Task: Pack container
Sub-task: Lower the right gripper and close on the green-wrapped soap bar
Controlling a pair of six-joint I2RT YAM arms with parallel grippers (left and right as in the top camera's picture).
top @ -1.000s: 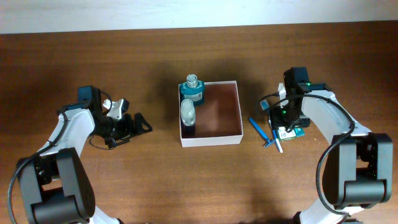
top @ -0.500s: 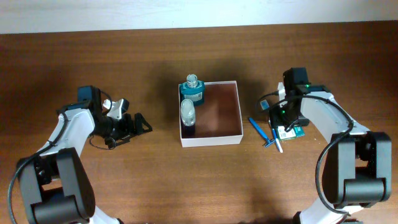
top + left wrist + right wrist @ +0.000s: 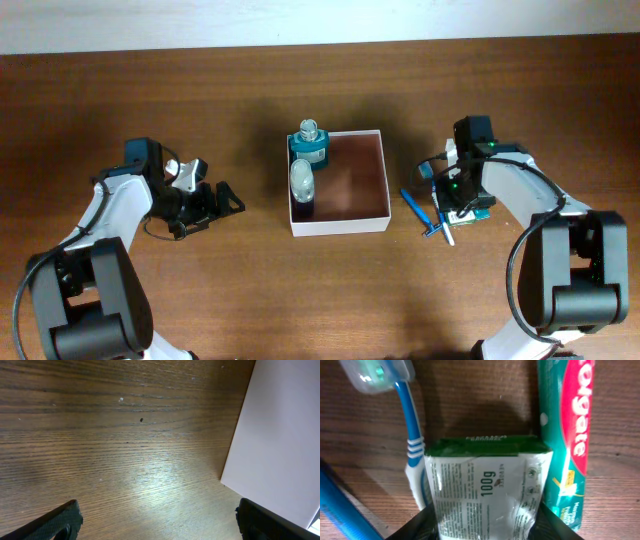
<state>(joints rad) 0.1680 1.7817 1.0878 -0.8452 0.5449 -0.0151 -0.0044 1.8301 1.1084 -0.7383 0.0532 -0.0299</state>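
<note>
Green soap pkt [image 3: 485, 485] sits between right gripper [image 3: 485, 522] fingers, prob to lift it into container [image 3: 340, 226]; can't tell if clamped; left gripper [image 3: 157, 517] fingers wide apart, nothing between

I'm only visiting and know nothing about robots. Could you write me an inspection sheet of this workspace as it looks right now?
Surface: brown wooden table.
Job's things: container open at mid-table, with a clear bottle and a teal item along its left side. To its right lie a blue-handled tool, a toothbrush, a green packet and a toothpaste box.
Clutter: nothing seen.
Grippers: left gripper is open over bare wood. Right gripper straddles the packet, grip unclear.
Cables: thin dark cable by the left arm.
Surroundings: pale wall beyond the far edge.
</note>
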